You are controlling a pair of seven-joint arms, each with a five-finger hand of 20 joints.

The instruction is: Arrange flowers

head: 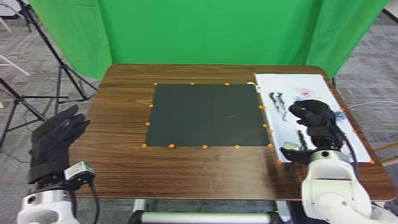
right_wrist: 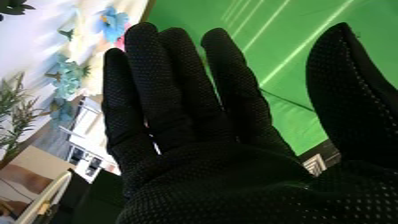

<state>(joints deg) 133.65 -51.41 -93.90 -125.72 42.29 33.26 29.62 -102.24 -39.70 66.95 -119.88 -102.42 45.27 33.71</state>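
My right hand point(head: 314, 114) is over the white sheet point(head: 289, 81) at the table's right side. A pink flower point(head: 306, 93) lies just beyond it, a bluish one point(head: 340, 115) beside it, and thin stems point(head: 279, 104) to its left. In the right wrist view my right hand point(right_wrist: 209, 167) is open, its straight fingers holding nothing. Past them show a blue flower point(right_wrist: 113, 23), teal flowers point(right_wrist: 67, 76) and green leafy sprigs point(right_wrist: 16, 112). Parts of the flowers are hidden behind the hand. My left hand point(head: 55, 140) is nearly closed by the table's left edge.
A dark square mat point(head: 206, 116) with small orange markers around it lies on the brown wooden table point(head: 115, 170). A green curtain point(head: 213, 32) hangs behind the table. A black tripod stand point(head: 62, 70) is at the left, off the table.
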